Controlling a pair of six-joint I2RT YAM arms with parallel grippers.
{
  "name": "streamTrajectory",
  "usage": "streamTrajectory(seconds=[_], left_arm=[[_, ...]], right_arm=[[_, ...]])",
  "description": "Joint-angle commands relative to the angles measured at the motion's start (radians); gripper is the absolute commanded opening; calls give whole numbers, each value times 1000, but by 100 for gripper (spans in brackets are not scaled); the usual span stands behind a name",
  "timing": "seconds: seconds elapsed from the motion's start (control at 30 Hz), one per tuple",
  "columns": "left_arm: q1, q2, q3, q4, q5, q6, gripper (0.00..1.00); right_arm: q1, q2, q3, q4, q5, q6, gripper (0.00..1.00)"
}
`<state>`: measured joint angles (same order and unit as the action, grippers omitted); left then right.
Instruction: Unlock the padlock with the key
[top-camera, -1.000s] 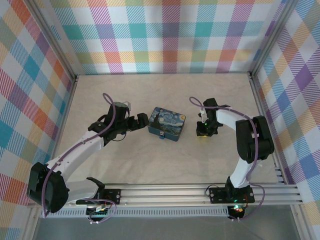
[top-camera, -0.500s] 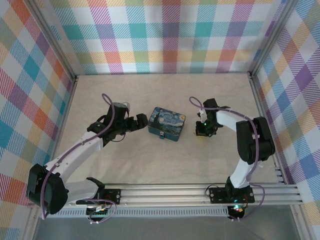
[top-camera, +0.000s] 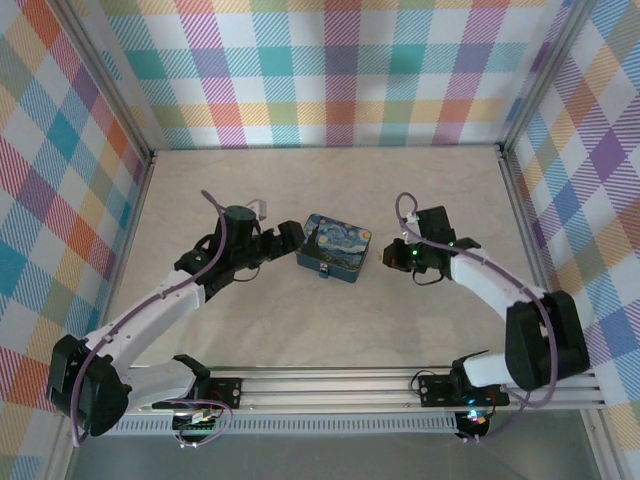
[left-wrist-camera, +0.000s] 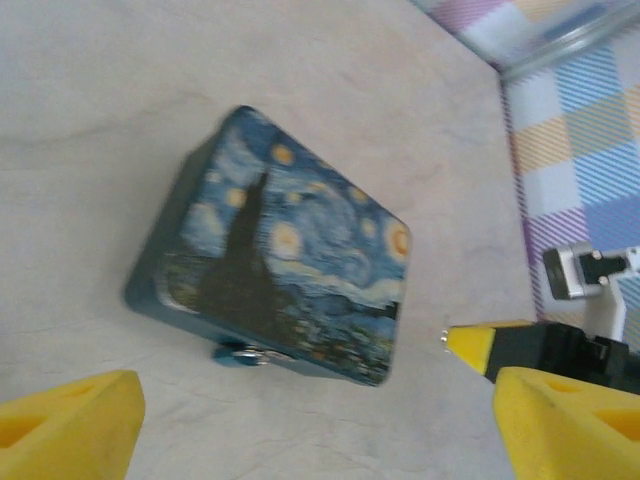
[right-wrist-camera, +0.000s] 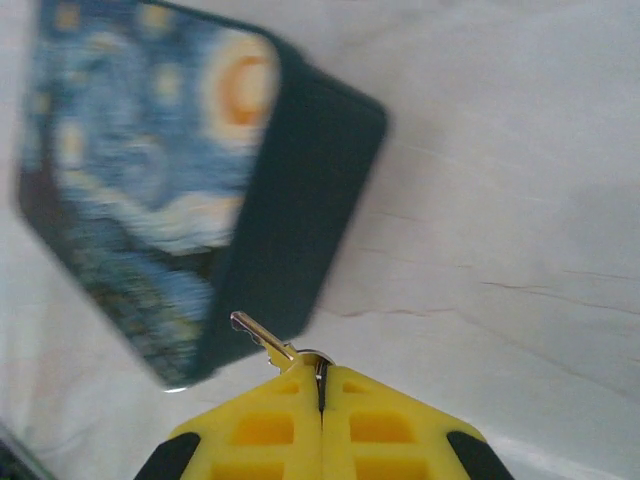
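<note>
right gripper (right-wrist-camera: 320, 385) pinched tight on the key (right-wrist-camera: 262, 338), blade pointing at the tin (left-wrist-camera: 290, 270), close to its right end. my left gripper (top-camera: 287, 240) spread wide by tin's left end. padlock (left-wrist-camera: 240, 354) sits on tin's near side

Overhead view looks down; both wrist views closely share the tin (top-camera: 335, 249).

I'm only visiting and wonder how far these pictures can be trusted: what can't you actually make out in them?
- Left wrist view: the padlock is small and blurred against the side of the tin, so its keyhole cannot be read.
- Right wrist view: the head of the key is hidden between the shut fingers of the right claw.
- Left wrist view: the open left claw has its fingers cut off by the bottom edge.
</note>
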<state>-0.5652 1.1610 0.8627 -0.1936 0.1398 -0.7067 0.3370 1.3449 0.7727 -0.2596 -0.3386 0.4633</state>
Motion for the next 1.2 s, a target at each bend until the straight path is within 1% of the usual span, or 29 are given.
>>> streamTrajectory(seconds=[0.0, 0.13, 0.23, 0.33, 0.43, 0.77, 0.93, 1.17], left_arm=[[-62, 54, 37, 93, 12, -47, 82], [-126, 130, 94, 127, 0, -44, 76], [-159, 178, 139, 124, 0, -24, 72], [-180, 204, 161, 117, -9, -11, 69], [-188, 224, 162, 137, 2, -17, 63], [-222, 292, 199, 153, 23, -19, 52], [-232, 315, 214, 155, 28, -19, 43], [-241, 329, 219, 164, 24, -26, 33]], right_arm=[[69, -74, -48, 193, -14, 145, 0], [164, -127, -89, 307, 35, 221, 0], [216, -136, -85, 329, 53, 238, 0], [245, -144, -72, 320, 73, 238, 0], [257, -144, -60, 318, 66, 238, 0], [274, -154, -49, 341, 50, 266, 0], [274, -166, -53, 356, 49, 288, 0], [274, -166, -54, 355, 53, 298, 0]])
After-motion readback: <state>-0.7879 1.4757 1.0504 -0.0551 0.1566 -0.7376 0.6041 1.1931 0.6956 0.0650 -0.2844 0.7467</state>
